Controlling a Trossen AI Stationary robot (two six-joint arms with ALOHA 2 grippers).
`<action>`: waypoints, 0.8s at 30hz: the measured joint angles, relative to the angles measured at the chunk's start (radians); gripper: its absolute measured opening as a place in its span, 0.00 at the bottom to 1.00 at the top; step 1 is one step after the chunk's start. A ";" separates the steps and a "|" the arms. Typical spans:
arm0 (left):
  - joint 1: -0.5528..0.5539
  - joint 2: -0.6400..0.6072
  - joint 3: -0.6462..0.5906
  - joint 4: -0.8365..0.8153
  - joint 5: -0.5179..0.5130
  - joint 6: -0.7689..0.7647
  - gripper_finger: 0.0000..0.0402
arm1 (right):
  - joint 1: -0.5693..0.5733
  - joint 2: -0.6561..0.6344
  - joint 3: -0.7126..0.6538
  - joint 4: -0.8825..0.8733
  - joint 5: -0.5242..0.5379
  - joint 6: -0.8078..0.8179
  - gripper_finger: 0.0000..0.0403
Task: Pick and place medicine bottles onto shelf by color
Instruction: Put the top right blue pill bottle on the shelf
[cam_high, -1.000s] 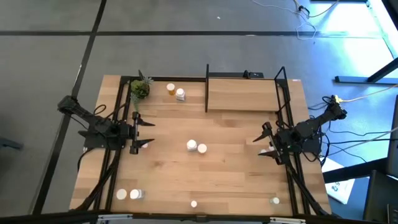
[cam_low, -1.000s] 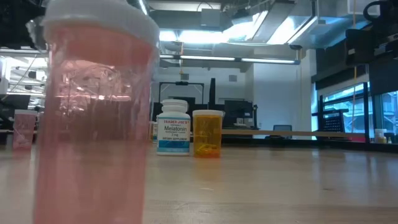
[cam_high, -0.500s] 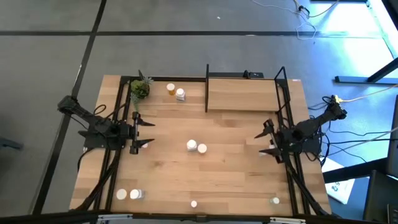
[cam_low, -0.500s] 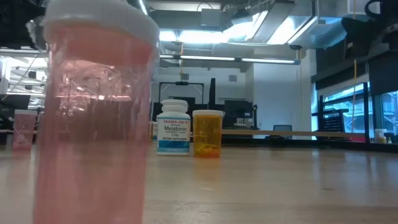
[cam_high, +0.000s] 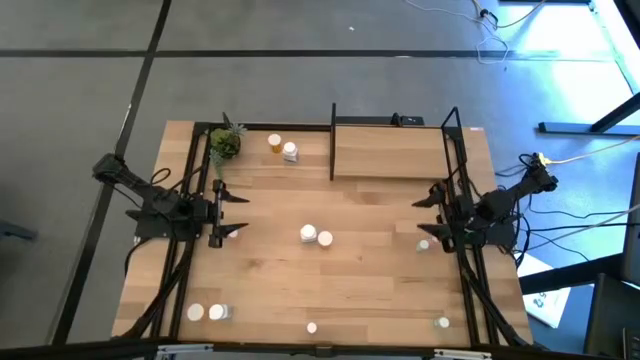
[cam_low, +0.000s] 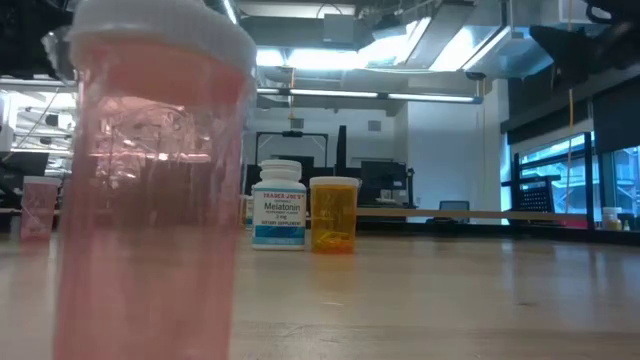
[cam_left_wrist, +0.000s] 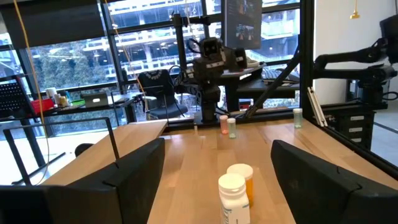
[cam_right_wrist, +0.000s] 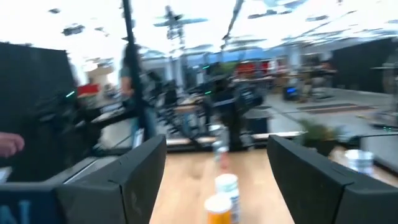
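Two medicine bottles stand side by side at the table's middle: a white one (cam_high: 308, 233) and an orange one (cam_high: 325, 239), seen level in the low view as a white labelled bottle (cam_low: 279, 205) and an orange bottle (cam_low: 334, 215). My left gripper (cam_high: 236, 213) is open and empty at the table's left, facing them (cam_left_wrist: 232, 198). My right gripper (cam_high: 424, 221) is open and empty at the table's right, also facing them (cam_right_wrist: 226, 186). The shelf (cam_high: 390, 152) is a light board between black posts at the far right. Other bottles stand upright about the table.
An orange bottle (cam_high: 275, 142) and a white bottle (cam_high: 290, 152) stand at the far left beside a small green plant (cam_high: 225, 143). Two bottles (cam_high: 206, 313) stand near left, one (cam_high: 312, 327) near middle, one (cam_high: 443, 322) near right. A pink bottle (cam_low: 150, 190) looms large at the left of the low view.
My right gripper has turned a little, so that its open fingers now face more squarely toward the table's left edge, and it has shifted slightly toward the far edge. It stays open. The bottles have not moved.
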 joint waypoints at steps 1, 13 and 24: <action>0.000 0.000 0.000 0.000 0.000 0.000 0.72 | 0.000 0.000 0.015 -0.005 0.031 -0.001 0.70; 0.000 0.000 0.000 0.000 0.000 0.000 0.72 | 0.000 0.134 0.198 -0.133 0.229 -0.152 0.70; 0.000 0.000 0.000 0.029 -0.025 0.000 0.72 | 0.000 0.387 0.408 -0.317 0.281 0.097 0.70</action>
